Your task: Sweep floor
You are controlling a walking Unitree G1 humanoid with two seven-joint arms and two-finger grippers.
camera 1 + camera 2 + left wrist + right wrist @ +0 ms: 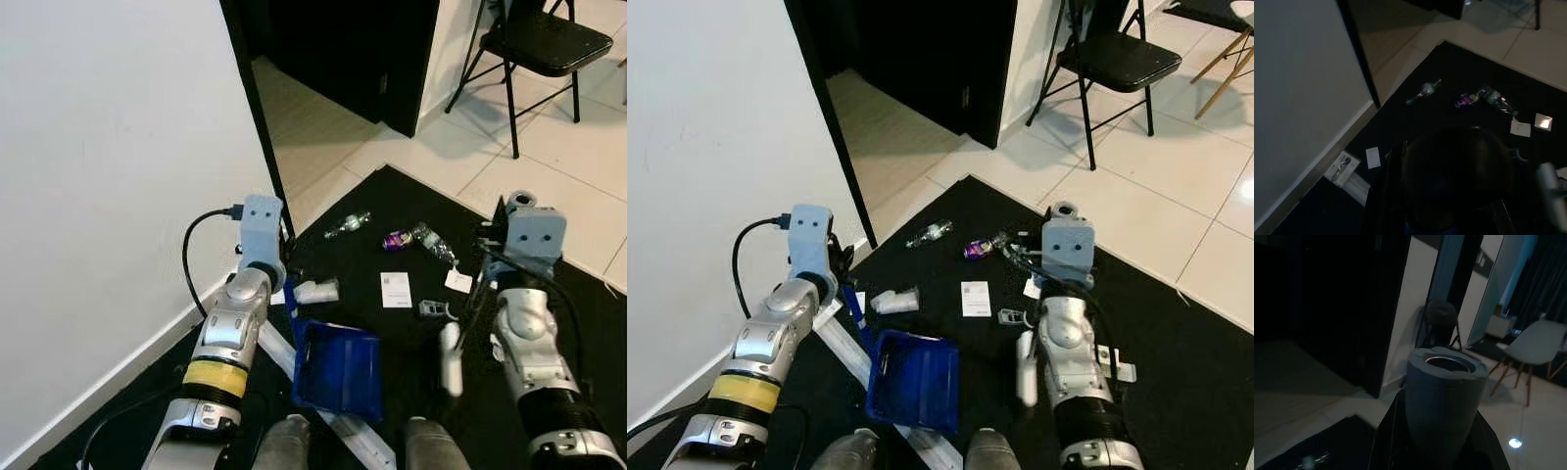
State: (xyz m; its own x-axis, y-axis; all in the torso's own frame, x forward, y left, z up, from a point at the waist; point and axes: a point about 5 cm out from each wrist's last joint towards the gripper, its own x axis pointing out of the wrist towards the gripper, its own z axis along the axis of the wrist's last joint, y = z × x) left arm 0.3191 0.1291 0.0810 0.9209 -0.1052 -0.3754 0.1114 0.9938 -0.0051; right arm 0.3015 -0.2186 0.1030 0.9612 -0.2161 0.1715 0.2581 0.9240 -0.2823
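Dustpan (340, 370), blue, sits on the black mat (411, 196) nearest the robot, between its two arms, its blue handle rising toward the left gripper (277, 284) at the mat's left edge beside the white wall (108, 176); whether that claw is open or closed around the handle cannot be told. To the right, the right gripper (490, 262) is clamped on a grey broom handle (1442, 391), whose rounded top pokes up above the wrist, while a pale length of it hangs below near the mat. Just past the dustpan lie a crumpled clear plastic cup (315, 291), a white card (396, 290) and a small grey object (434, 309). Farther on are a clear bottle (348, 225), a purple wrapper (397, 239), a second clear bottle (434, 243) and another small white paper (458, 281). Beyond the mat spreads pale tiled floor (588, 147), with a dark doorway (333, 49) ahead and a black folding chair (544, 44) at the far right.
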